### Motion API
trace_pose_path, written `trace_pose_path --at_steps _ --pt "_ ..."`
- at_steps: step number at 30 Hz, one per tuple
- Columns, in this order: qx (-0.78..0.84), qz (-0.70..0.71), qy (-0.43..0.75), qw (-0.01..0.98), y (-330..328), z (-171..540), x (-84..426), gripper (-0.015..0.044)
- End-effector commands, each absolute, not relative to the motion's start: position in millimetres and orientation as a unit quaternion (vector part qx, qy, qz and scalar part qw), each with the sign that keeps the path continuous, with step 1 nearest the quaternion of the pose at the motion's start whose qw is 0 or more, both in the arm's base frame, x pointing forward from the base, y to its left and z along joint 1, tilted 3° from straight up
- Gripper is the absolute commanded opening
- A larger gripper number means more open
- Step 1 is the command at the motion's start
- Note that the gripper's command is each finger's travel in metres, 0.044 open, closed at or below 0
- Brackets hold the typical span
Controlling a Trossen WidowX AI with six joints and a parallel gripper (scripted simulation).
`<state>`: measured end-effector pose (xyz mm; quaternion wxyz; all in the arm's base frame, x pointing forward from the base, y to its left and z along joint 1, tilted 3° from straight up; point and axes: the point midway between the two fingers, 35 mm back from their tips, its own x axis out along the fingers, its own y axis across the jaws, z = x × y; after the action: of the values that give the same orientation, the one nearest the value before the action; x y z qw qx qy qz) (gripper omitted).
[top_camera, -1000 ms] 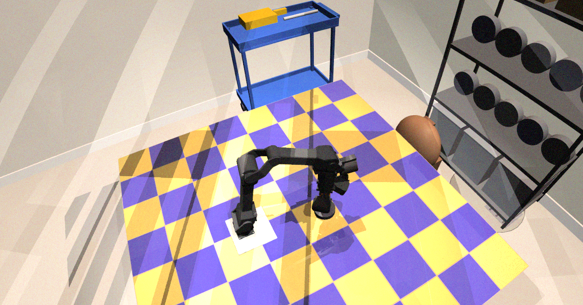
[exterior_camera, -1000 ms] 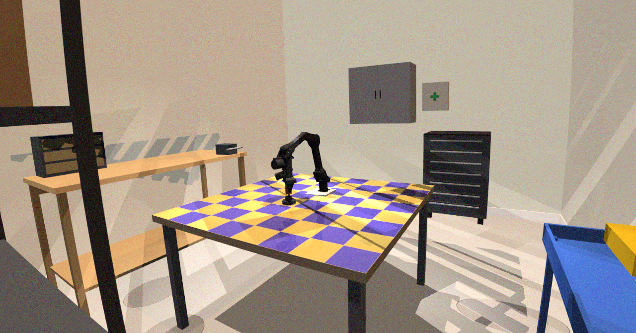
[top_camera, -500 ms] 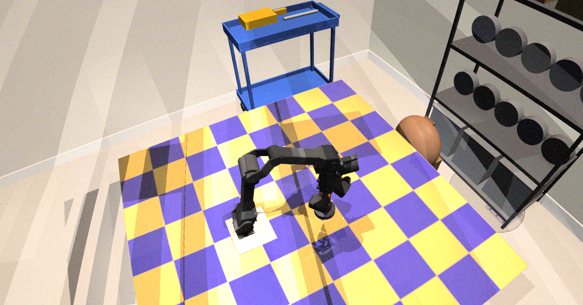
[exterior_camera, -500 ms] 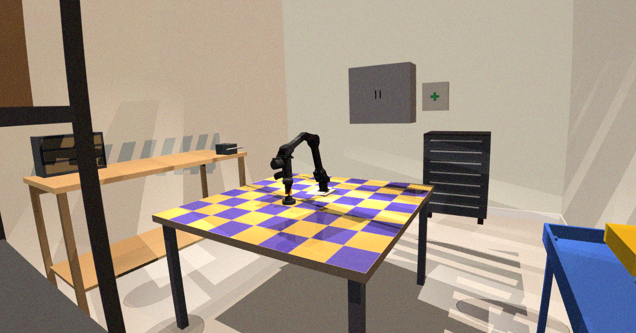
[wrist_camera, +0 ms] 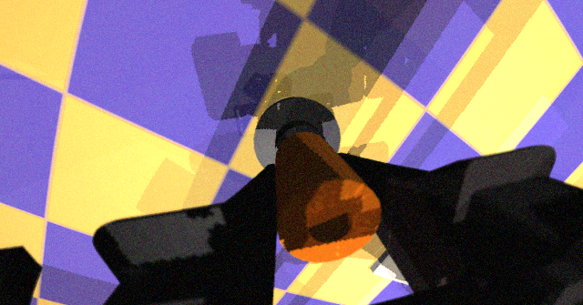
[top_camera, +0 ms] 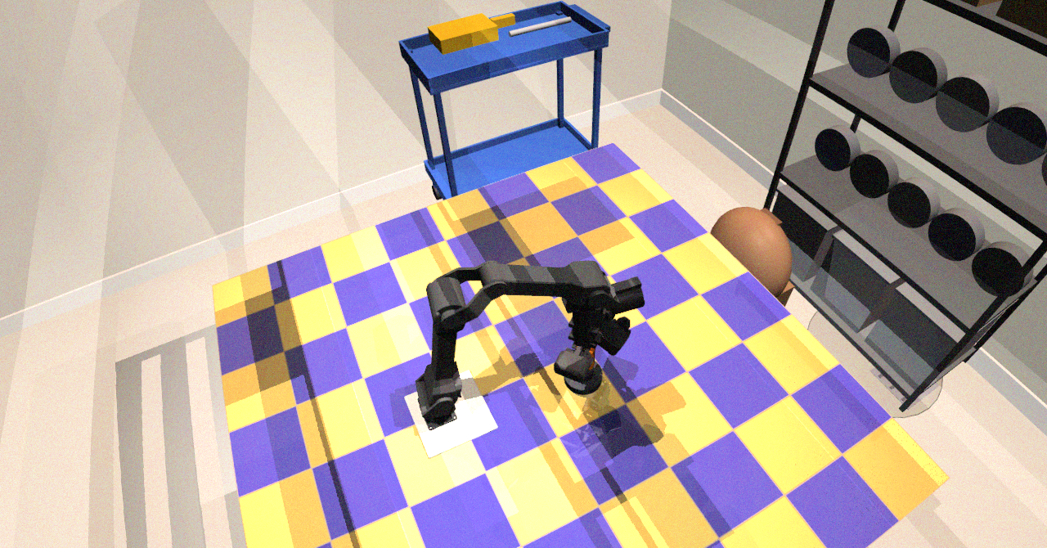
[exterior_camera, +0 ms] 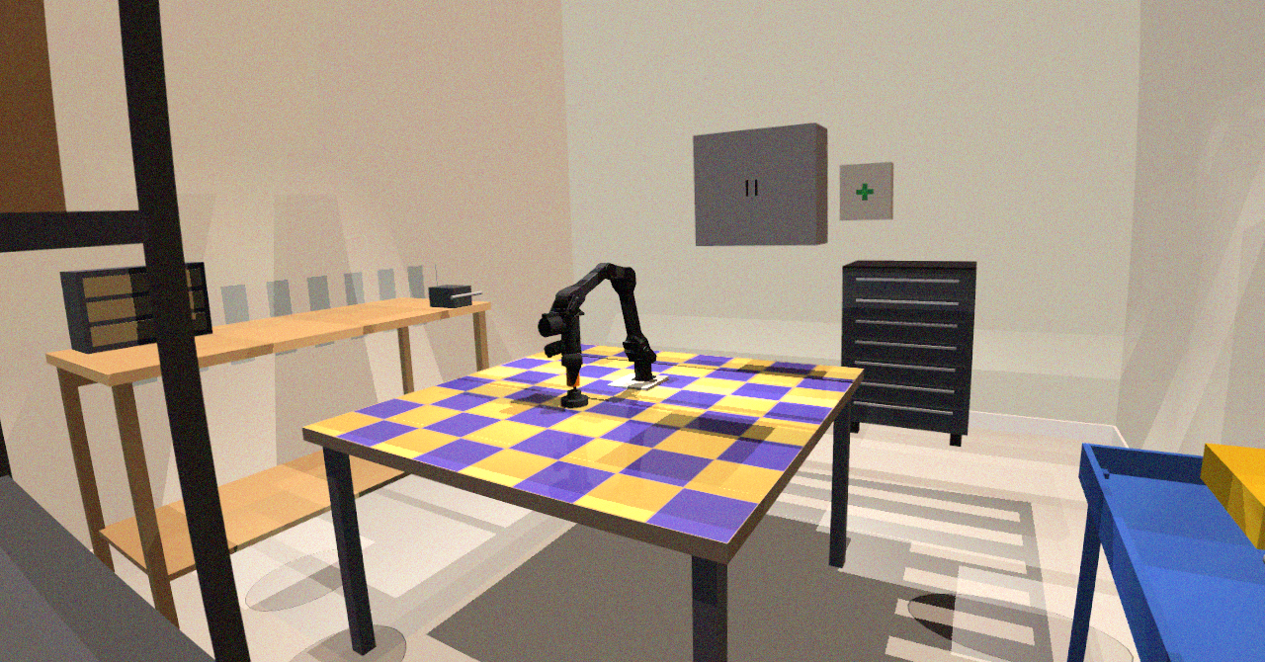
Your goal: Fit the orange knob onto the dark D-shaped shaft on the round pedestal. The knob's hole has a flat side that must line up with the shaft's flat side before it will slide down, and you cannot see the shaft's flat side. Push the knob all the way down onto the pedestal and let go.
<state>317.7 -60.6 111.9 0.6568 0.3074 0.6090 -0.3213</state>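
My gripper [top_camera: 584,366] [exterior_camera: 573,381] [wrist_camera: 305,165] points down over the pedestal and is shut on the orange knob. The knob [wrist_camera: 296,191] stands between the two black fingers in the wrist view, with its rounded top towards the camera; only slivers of it show in the top and exterior views. The dark round pedestal [top_camera: 583,386] [exterior_camera: 574,401] [wrist_camera: 296,109] stands on the table directly below, and the knob's lower end overlaps its dark raised middle. The shaft and the knob's hole are hidden. I cannot tell whether the knob touches the pedestal or how its flat side lies.
The arm's base stands on a white plate [top_camera: 475,431] on the checkered table [top_camera: 351,475] [exterior_camera: 495,481]. A blue cart [top_camera: 505,69] stands beyond the table's far edge. A black shelf rack and a brown rounded object [top_camera: 753,248] stand beyond its right side.
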Motion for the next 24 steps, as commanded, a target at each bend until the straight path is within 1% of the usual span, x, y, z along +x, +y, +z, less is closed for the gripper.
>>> trace_pose_path --at_steps 1,7,14,24 --pt "0.308 -0.323 0.609 0.656 -60.5 112.5 316.6 0.0" --pt "0.311 -0.325 0.607 0.655 -59.5 116.2 313.3 0.0" --pt "0.375 -0.384 0.572 0.62 -59.4 116.6 313.7 0.0" --pt "0.375 -0.384 0.572 0.62 -60.2 113.9 316.3 0.0"
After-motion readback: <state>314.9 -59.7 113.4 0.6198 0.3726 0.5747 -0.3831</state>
